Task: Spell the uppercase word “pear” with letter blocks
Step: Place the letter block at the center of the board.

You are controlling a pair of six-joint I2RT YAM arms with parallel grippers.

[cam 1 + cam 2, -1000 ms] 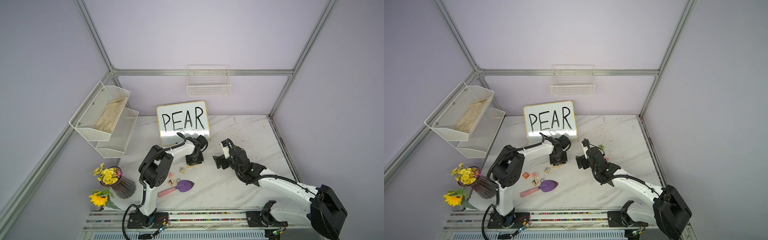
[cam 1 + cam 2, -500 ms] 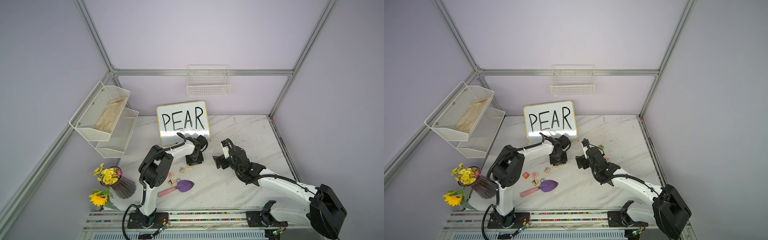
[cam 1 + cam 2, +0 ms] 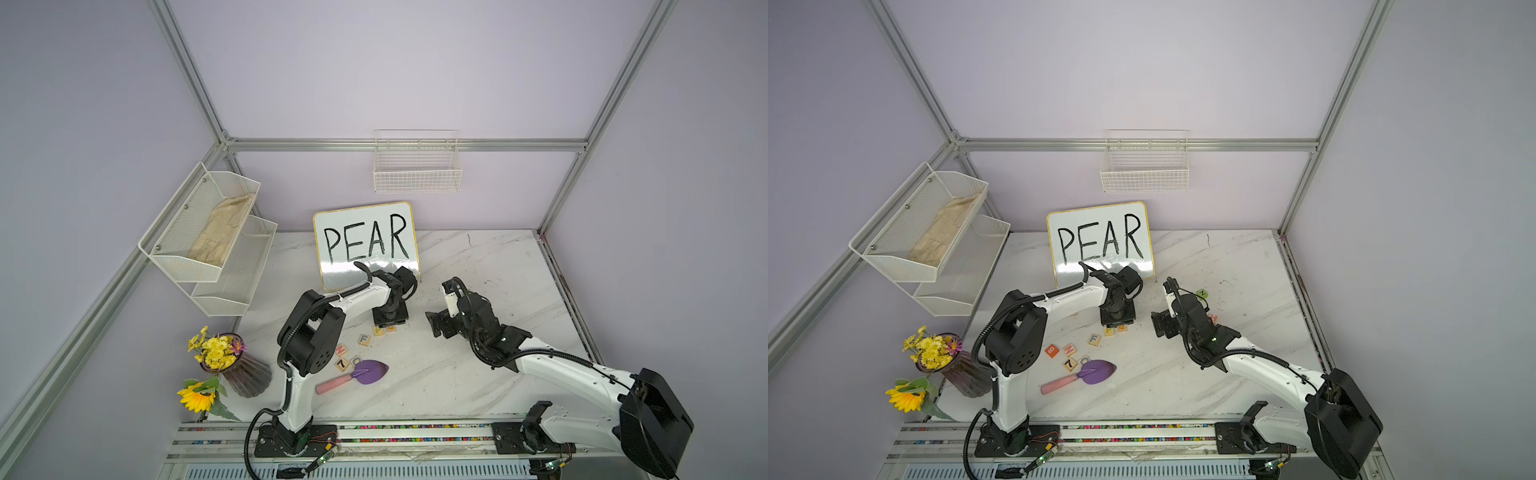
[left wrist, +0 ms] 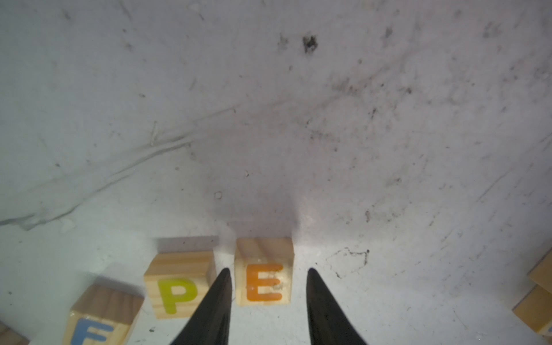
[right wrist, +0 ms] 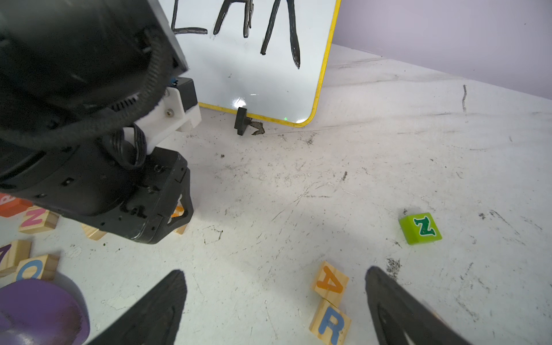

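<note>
White table (image 3: 478, 374) — on it P block (image 4: 179, 286) beside E block (image 4: 264, 273), A block (image 5: 330, 282) by R block (image 5: 330, 322), green Z block (image 5: 420, 228), purple shovel (image 3: 368, 370), whiteboard (image 3: 368, 245).

Light: bright, even and diffuse in both top views; shadows around the whiteboard (image 3: 365, 245) are faint.
Glare: white sheen along the whiteboard's lower edge.
Shadow: soft grey patch on the table (image 4: 328, 134), touching the E block (image 4: 264, 277).
Blur: left wrist view hazy; left arm (image 5: 74, 89) beside the whiteboard sharp.
Distortion: frame posts (image 3: 187, 70) splay outward above the whiteboard.
</note>
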